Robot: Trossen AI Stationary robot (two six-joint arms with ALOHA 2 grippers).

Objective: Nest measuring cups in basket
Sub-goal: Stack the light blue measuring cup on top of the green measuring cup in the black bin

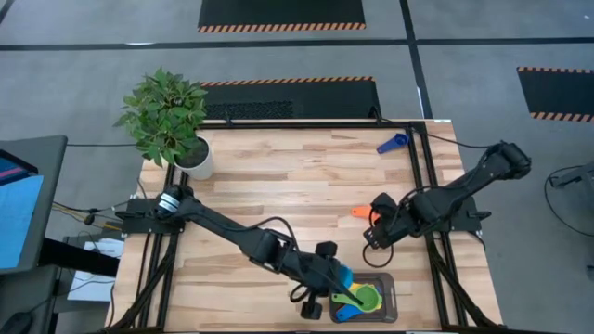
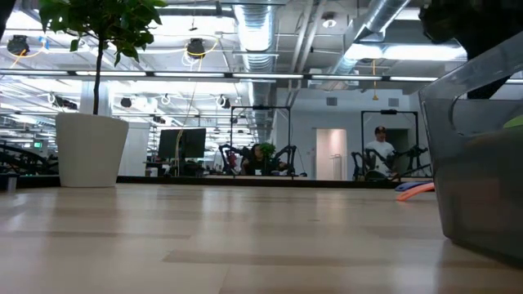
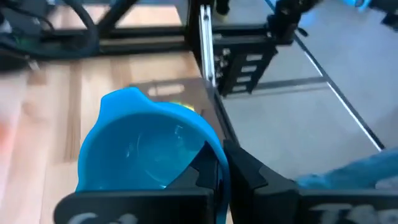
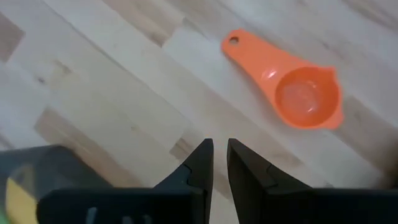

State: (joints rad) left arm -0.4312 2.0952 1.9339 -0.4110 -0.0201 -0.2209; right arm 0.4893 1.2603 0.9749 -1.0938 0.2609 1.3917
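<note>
A light blue cup (image 3: 146, 149) is held in the left gripper (image 1: 336, 276), whose fingers are clamped shut on its rim; in the high view the gripper is seen just above the near-left edge of the basket (image 1: 388, 299), which sits at the table's (image 1: 278, 186) near edge. In the basket a green cup (image 1: 368, 297) is nested, with yellow and blue handles showing beside it.

The step in hand is judged to be the lowering of the light blue cup into the stack. It is best centred over the green cup before being let go, kept level with its handle in line with the others, and released only when its base is seated, so that the stack is not tipped.

Further right, the right gripper (image 4: 219, 163) hovers over bare wood with its fingers nearly together and nothing held. An orange cup (image 4: 292, 92) lies just beyond it, upright and untouched. A dark blue cup (image 1: 392, 143) lies well apart at the far right edge of the table. Both are judged still to be collected.
</note>
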